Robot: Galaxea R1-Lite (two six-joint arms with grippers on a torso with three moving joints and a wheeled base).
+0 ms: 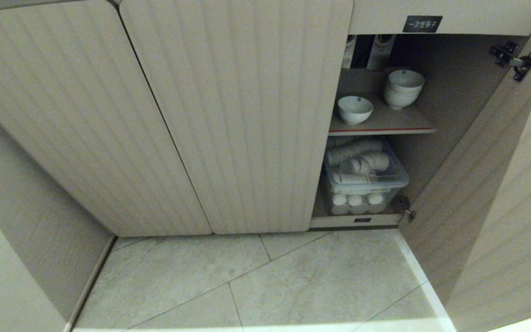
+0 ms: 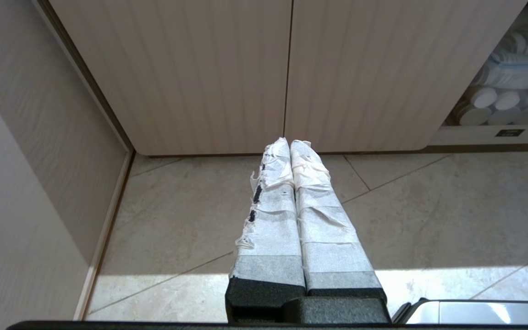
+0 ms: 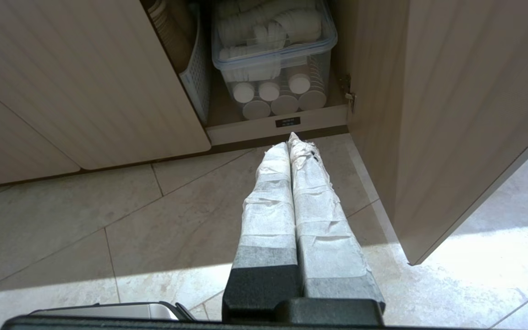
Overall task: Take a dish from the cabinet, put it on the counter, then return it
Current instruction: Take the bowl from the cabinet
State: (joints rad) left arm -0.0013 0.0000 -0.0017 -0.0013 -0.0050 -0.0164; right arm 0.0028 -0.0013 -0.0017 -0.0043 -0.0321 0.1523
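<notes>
So I'm right at the start here: nothing picked up yet. The dish [image 1: 355, 109], a small white footed bowl, sits alone on the upper shelf [image 1: 399, 123] of the cabinet [image 1: 238, 115], near the shelf's red-striped front edge, with a stack of bowls [image 1: 404, 88] further back on the same shelf. The door [image 1: 468, 184] beside that shelf is swung open.

My right claw [image 3: 291, 142] is pinched fully together, empty, hanging low over the floor tiles [image 3: 108, 215] just in front of the cabinet's bottom lip. My left claw [image 2: 289, 144] is pressed together too, empty, parked in front of the closed doors.

Next move, I reckon: lift the right arm to shelf level, spread the fingers, go for the rim.

Can't see the counter at all. The clear bin [image 1: 367, 177] below the shelf holds white cups or lids, hard to tell which.
</notes>
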